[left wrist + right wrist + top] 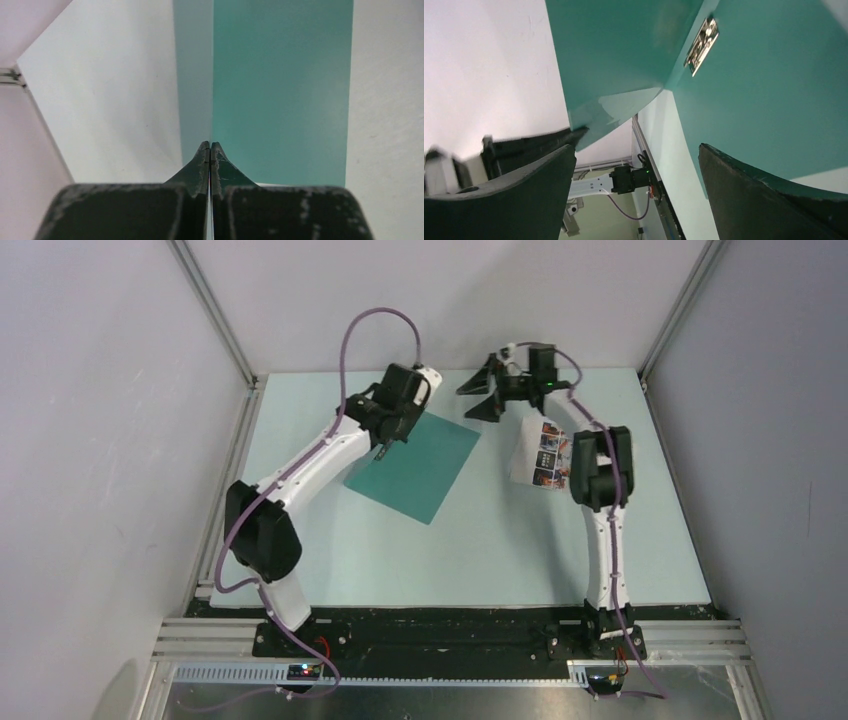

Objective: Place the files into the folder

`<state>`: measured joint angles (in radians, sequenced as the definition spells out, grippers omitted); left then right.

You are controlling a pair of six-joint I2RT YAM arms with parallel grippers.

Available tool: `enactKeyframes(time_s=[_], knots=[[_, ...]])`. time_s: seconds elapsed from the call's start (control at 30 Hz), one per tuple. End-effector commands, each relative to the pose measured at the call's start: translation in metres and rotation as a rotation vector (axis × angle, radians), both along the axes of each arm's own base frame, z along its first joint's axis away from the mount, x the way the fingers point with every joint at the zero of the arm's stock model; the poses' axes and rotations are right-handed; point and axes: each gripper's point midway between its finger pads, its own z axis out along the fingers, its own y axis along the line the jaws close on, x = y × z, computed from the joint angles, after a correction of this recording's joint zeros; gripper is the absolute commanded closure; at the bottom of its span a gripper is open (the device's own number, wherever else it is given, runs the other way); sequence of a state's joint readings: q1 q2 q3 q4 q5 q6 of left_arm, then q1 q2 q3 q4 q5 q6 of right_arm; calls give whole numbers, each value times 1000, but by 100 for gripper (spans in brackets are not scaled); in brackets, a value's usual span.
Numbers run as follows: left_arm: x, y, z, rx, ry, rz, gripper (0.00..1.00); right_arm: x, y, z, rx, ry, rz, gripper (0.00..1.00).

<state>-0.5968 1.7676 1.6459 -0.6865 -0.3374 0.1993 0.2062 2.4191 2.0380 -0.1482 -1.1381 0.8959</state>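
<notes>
Found left gripper (210,148) pinched tight on the folder (415,468), seemingly its lifted cover's (614,50) edge, toward the table's (500,550) far left. Saw the cover raised, clip (701,45) bare on the inner spine. Noted right gripper (635,148) spread wide, holding nothing, by the far edge. Spotted a photo sheet (545,452) toward the right edge, partly under the right arm (600,530).

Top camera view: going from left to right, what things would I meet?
Left arm's dark elbow → teal folder → photo brochure page → right arm's dark elbow.
</notes>
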Motion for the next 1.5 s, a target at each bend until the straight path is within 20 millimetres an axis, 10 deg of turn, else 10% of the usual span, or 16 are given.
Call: enactKeyframes(time_s=[0.0, 0.17, 0.47, 0.83, 1.03, 1.23, 1.47], knots=[[4, -8, 80, -400, -57, 40, 100, -22, -39, 79, 31, -213, 18, 3], [5, 10, 83, -708, 80, 168, 100, -35, -33, 49, -51, -151, 2, 7], [9, 98, -3, -987, 388, 516, 100, -43, -8, 6, -283, -225, 33, 12], [-58, 195, -105, -789, 425, 893, 49, -54, 13, -49, -460, -234, 79, 15], [-42, 216, -136, -577, 389, 871, 33, -54, 20, -74, -528, -252, 106, 15], [-26, 249, -119, -318, 245, 901, 30, -43, 16, -81, -752, -362, 53, 20], [-3, 217, -71, -511, 184, 802, 30, -46, 41, -41, -811, -562, 56, 35]])
